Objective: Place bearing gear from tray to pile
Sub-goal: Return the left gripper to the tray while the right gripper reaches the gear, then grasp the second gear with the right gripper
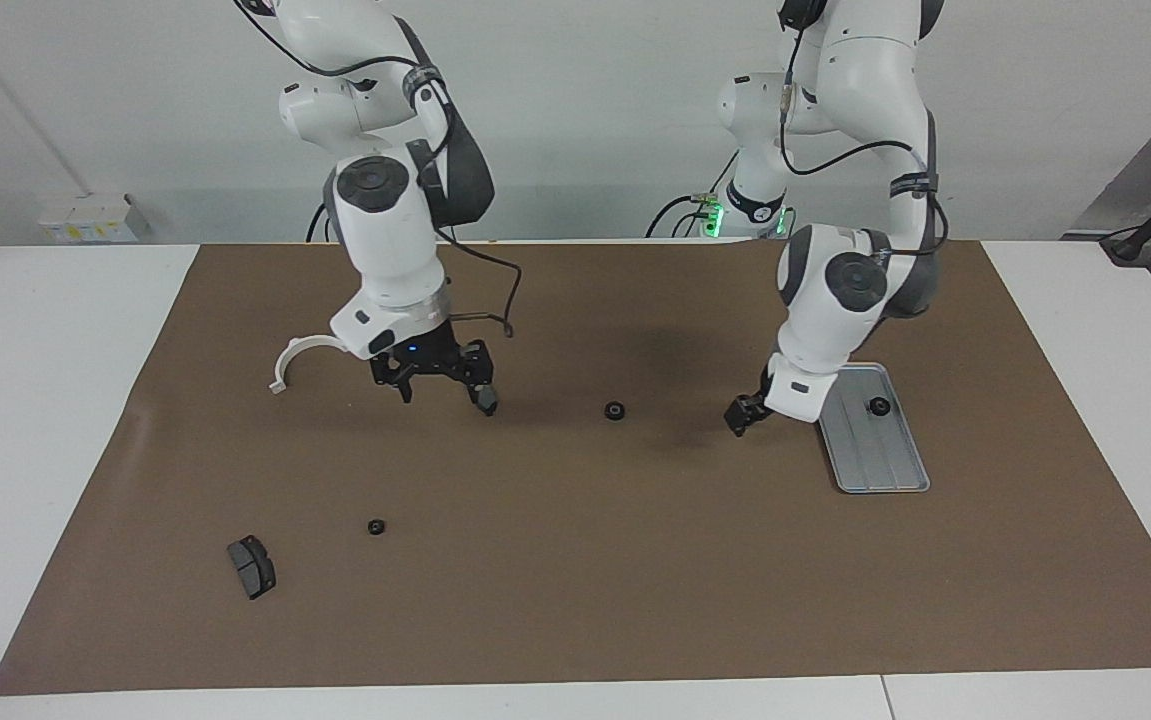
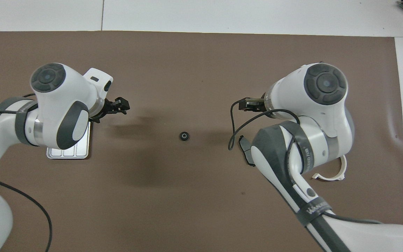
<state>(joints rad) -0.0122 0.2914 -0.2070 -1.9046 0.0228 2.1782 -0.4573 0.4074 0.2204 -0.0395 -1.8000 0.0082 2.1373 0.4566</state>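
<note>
Bearing gear [image 1: 615,410] lies on mat between both open jaws.

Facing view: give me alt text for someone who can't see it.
One bearing gear sits in the tray; two others lie on the brown mat. The left end effector hangs open beside the tray, the right end effector open over a brake pad.

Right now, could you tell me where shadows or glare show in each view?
Facing view: a soft shadow lies on the brown mat beside the loose bearing gear; the tray has no strong glare. Overhead view: diffuse dark patches spread on the mat around the gear; the visible tray corner shines pale.
</note>
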